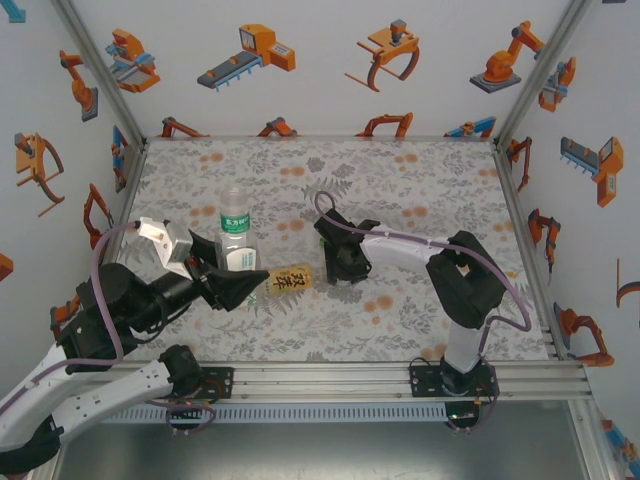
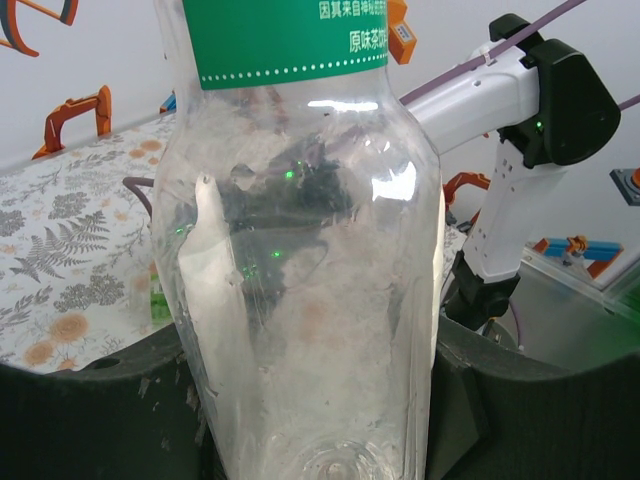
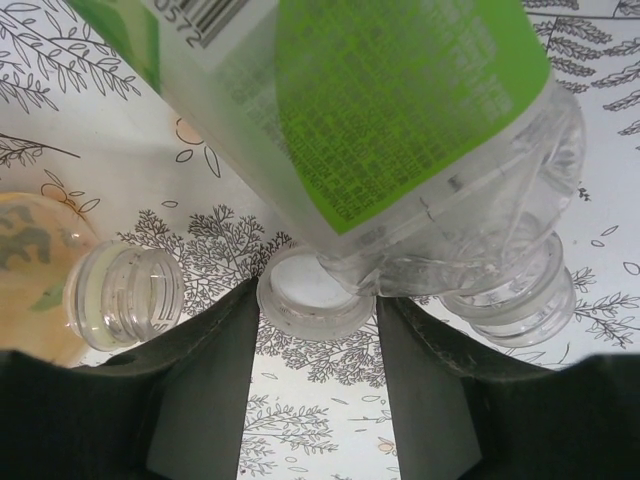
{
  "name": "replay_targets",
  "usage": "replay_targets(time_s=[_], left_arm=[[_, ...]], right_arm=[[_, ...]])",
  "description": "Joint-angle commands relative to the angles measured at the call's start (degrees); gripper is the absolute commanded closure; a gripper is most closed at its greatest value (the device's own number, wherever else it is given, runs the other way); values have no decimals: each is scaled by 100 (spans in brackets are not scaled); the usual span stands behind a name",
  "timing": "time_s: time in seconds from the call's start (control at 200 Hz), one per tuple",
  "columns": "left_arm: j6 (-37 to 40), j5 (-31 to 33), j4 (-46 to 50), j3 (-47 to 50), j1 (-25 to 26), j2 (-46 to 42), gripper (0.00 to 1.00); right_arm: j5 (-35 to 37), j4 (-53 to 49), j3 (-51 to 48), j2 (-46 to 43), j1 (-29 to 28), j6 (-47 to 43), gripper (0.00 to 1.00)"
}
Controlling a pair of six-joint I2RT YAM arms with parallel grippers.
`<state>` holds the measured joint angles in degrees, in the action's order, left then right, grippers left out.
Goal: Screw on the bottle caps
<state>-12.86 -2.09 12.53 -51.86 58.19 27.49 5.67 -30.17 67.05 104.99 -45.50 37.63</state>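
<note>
Bottle (image 2: 300,250) upright in left gripper (image 2: 310,380); right gripper (image 3: 318,305) low, fingers (image 3: 205,400) astride whitish cap (image 3: 305,300)

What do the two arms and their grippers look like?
The left arm and right arm have white links, black joints and a purple cable looped along each. The left gripper and right gripper are black, with broad wedge-shaped fingers.

Left arm (image 1: 130,300) stretched forward, left fingers (image 2: 90,420) clamped on clear bottle (image 2: 300,300), right arm (image 1: 460,280) bent inward, right fingers (image 3: 200,400) parted.
</note>
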Motion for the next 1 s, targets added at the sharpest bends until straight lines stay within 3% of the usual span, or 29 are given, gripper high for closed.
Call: replay_targets(time_s=[0.0, 0.23, 0.671, 0.996], left_arm=[[-80, 96, -78, 34, -1, -56, 100], [-95, 115, -174, 101, -1, 2, 100], [-259, 38, -592, 268, -1, 348, 100], [-280, 266, -605, 242, -1, 332, 100]], right_arm=[[101, -120, 173, 106, 36, -187, 54], [-47, -419, -1, -295, -44, -41, 57], [-110, -536, -948, -1081, -826, 869, 57], [-60, -496, -1160, -1050, -862, 969, 51]])
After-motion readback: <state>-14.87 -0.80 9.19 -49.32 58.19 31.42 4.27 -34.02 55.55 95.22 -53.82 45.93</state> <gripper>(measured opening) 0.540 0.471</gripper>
